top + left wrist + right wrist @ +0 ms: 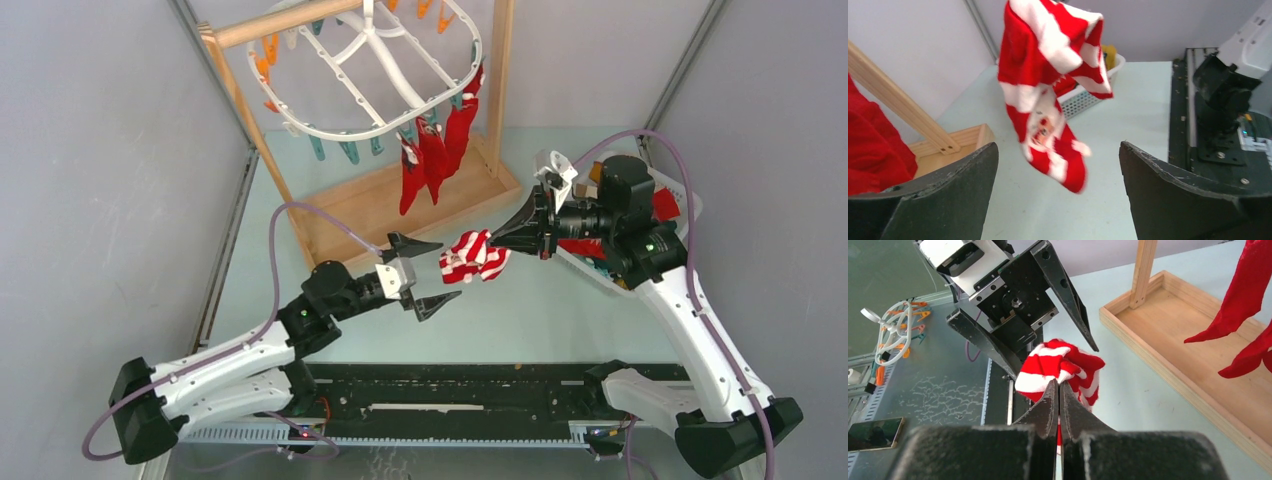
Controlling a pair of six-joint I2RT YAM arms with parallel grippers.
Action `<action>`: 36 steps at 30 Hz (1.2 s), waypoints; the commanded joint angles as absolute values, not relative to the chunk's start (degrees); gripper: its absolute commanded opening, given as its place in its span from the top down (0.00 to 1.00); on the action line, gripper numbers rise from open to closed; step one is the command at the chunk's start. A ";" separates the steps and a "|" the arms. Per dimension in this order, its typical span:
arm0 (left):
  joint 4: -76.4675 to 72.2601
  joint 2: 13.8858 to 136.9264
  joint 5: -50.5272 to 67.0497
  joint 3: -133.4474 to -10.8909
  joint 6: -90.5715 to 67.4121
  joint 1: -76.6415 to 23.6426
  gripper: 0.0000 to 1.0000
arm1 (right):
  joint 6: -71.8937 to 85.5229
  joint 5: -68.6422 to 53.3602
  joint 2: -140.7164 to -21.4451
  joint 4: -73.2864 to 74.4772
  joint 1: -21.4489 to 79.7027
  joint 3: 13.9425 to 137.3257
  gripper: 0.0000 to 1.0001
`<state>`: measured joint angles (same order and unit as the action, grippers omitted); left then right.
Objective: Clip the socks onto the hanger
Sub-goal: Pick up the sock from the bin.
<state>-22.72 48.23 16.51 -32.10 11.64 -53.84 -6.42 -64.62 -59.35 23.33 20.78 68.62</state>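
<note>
My left gripper point(448, 270) gapes wide, empty, just short of the striped sock point(473, 256); my right gripper point(498, 240) pinches it midair. Left wrist camera misses the hanger point(370, 70); top view shows it behind, red socks point(435, 150) clipped on.

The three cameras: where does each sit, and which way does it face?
Top view: above and behind the arms, looking down on the table; shows both arms, the open left claw and the right claw shut on the striped sock.
Left wrist view: on the left wrist, facing the sock between its own two fingers.
Right wrist view: on the right wrist, looking along its shut claw at the sock and the left claw beyond.
All three views share the striped sock.
</note>
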 commanded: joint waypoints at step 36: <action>-11.73 39.18 35.83 -31.98 -33.50 -43.15 1.00 | -12.27 -38.81 -67.87 17.96 27.25 70.15 0.33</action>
